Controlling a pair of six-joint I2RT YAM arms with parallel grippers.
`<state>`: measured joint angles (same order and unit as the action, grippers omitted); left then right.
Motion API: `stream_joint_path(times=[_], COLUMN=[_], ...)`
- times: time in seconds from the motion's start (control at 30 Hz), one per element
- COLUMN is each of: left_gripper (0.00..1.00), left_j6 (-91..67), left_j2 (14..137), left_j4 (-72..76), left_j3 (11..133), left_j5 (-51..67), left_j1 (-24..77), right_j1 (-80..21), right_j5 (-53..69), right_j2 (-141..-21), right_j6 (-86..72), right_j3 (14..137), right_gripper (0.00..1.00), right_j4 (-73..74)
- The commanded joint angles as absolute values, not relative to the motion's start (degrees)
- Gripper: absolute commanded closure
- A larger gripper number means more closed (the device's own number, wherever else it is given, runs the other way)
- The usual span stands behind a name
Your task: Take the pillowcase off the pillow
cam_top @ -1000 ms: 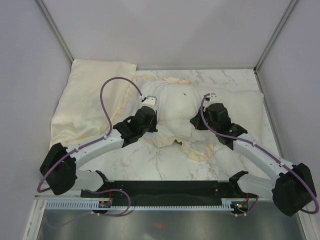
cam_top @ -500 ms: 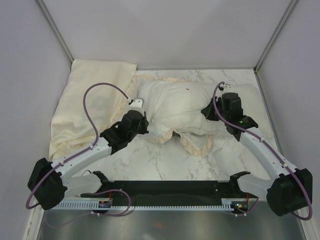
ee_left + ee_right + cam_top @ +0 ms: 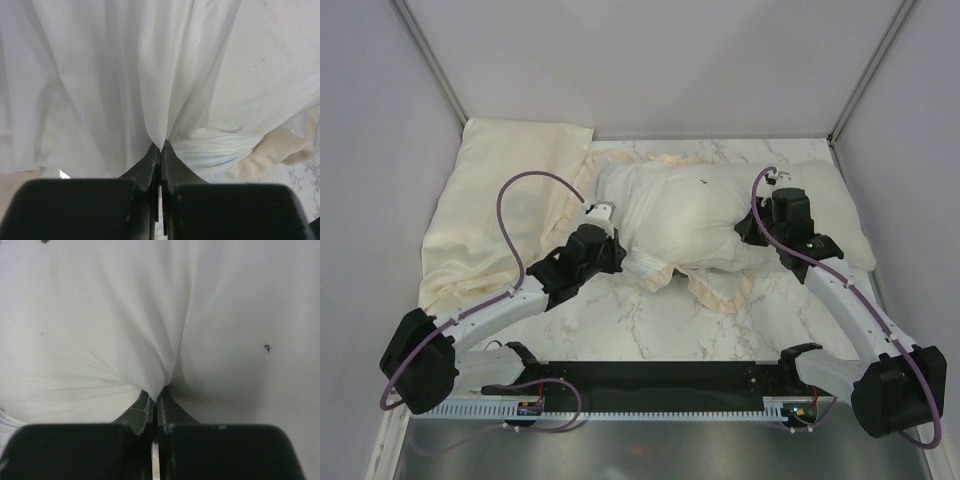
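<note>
The pillowcase (image 3: 655, 262), whitish with a cream frill (image 3: 725, 290), lies bunched across the middle of the marble table. My left gripper (image 3: 620, 260) is at its left end. In the left wrist view this gripper (image 3: 161, 145) is shut on a peak of thin white pillowcase cloth (image 3: 110, 75), and the frill (image 3: 272, 152) shows lower right. The plump off-white pillow (image 3: 830, 215) reaches toward the right wall. My right gripper (image 3: 747, 238) is on its near side. Close up, the right gripper (image 3: 156, 392) is shut on a fold of smooth off-white cloth (image 3: 150, 315), seemingly the pillow's.
A flat pale-yellow cloth (image 3: 490, 210) fills the back left corner against the wall. Bare marble table (image 3: 640, 330) lies between the bundle and the black base rail (image 3: 660, 378). Grey walls close in the left, back and right sides.
Both grippers have drawn apart while shut on cloth: the left toward the left, the right toward the right and back. The bundle is now stretched wider and sits plumper.
</note>
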<state>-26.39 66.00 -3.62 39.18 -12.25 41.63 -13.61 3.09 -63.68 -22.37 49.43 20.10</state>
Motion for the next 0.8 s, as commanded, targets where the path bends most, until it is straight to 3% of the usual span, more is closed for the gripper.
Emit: stream_joint_path(times=[0.0,0.23,0.43,0.6,0.67,0.7,0.77], left_gripper=[0.98,0.98,0.98,0.98,0.98,0.98,0.98], left_j6=[-22.9,-25.5,-29.3,-30.1,-29.6,-29.4,-28.6], left_j2=[70.5,79.0,83.7,86.1,85.8,85.5,85.3], left_j4=[-1.2,6.9,10.2,11.1,9.8,9.3,9.0], left_j3=[37.4,38.0,39.5,41.5,42.1,42.8,43.4], left_j5=[-12.1,-8.4,-8.1,-9.1,-11.1,-11.5,-11.4], left_j1=[43.3,53.5,60.4,61.3,61.3,61.3,61.3], right_j1=[-10.0,-8.2,-6.4,-6.2,-6.3,-6.2,-6.7], right_j5=[-11.2,-10.1,-9.1,-4.8,-1.5,-0.2,3.2], right_j2=[-63.2,-71.4,-81.2,-81.5,-77.3,-75.3,-69.1], right_j6=[-20.3,-20.0,-18.4,-18.0,-18.3,-18.8,-20.0], right_j3=[45.4,46.7,57.5,61.3,59.3,58.1,54.5], right_gripper=[1.0,1.0,1.0,0.99,0.83,0.58,0.31], right_j4=[19.6,14.2,13.1,13.9,14.3,14.7,14.9])
